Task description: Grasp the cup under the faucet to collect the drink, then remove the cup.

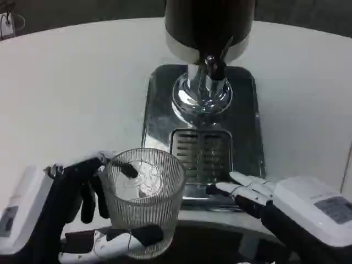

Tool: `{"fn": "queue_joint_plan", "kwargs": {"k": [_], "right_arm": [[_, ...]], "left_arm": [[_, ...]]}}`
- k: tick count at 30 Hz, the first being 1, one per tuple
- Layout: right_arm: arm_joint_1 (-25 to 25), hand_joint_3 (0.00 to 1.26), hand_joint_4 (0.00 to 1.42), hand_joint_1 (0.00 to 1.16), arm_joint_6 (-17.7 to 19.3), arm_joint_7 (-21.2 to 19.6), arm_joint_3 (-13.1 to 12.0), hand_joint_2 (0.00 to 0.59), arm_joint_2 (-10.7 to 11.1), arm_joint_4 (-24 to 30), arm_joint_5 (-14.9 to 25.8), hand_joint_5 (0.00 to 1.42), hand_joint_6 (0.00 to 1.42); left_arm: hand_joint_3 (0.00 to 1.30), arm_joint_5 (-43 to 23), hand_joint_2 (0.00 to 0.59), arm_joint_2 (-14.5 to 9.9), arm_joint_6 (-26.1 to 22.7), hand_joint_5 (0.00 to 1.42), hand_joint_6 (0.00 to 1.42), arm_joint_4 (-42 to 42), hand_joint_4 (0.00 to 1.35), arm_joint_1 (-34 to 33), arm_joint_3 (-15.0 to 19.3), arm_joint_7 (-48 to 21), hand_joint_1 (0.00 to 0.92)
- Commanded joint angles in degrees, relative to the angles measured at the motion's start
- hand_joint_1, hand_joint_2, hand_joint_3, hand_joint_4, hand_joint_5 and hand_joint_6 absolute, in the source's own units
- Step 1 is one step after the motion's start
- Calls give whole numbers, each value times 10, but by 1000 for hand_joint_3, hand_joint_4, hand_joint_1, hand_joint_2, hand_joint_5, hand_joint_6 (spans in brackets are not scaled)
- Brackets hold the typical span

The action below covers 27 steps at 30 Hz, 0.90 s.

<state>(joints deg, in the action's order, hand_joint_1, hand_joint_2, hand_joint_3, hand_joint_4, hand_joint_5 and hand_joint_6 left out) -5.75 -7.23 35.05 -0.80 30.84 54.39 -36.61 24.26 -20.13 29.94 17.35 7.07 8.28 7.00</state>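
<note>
Left hand (82,214) holds the ribbed glass cup (144,199) near the drip tray (201,149).

The broad white table (77,82) spreads out to either side of the shiny rectangular metal base tray (159,110), which sits at its middle and reaches toward the near edge. Set into the near part of that tray is a slotted metal drip grate (201,151). Far off to the tray's upper left, at the table's back corner, lies a small looped object (10,23), too blurred to make out.
</note>
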Motion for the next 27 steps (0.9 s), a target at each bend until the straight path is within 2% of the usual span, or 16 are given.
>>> {"fn": "queue_joint_plan", "kwargs": {"k": [1, 27], "right_arm": [[1, 147, 42, 523, -2, 7, 3, 456, -1, -1, 4, 84, 65], [-12, 146, 42, 503, -5, 8, -5, 460, -3, 8, 8, 84, 65]], "left_arm": [[994, -11, 0, 3, 11, 1235, 1424, -2, 1090, 1, 2, -1, 475], [994, -9, 0, 8, 0, 1235, 1424, -4, 1090, -6, 1, -1, 475]]}}
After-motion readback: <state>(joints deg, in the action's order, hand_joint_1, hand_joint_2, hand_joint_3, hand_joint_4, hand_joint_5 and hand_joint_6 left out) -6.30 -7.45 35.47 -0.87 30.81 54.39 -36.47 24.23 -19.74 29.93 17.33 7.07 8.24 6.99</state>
